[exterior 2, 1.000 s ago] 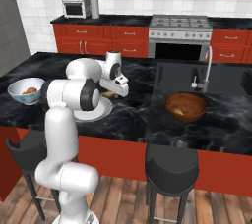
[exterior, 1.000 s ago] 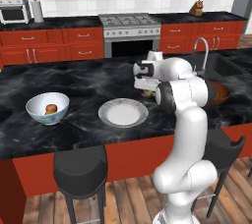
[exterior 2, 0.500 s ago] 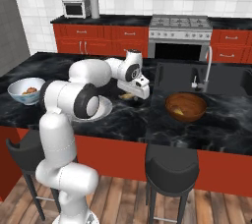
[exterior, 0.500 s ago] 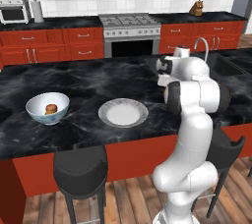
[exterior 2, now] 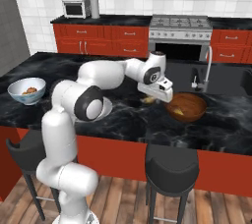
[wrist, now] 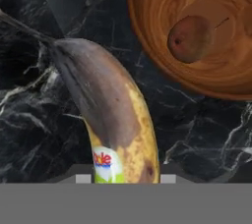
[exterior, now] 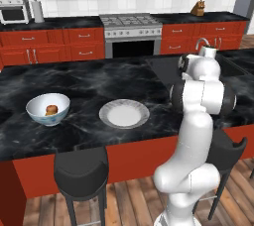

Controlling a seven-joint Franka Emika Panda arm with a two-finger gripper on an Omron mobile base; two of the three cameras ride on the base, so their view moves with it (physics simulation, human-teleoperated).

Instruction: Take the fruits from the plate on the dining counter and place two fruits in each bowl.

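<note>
My claw pinched the banana just short of the wooden bowl; best released over its centre, beside the fruit.

Black stools below counter; stove, microwave, perhaps figurine behind.
</note>
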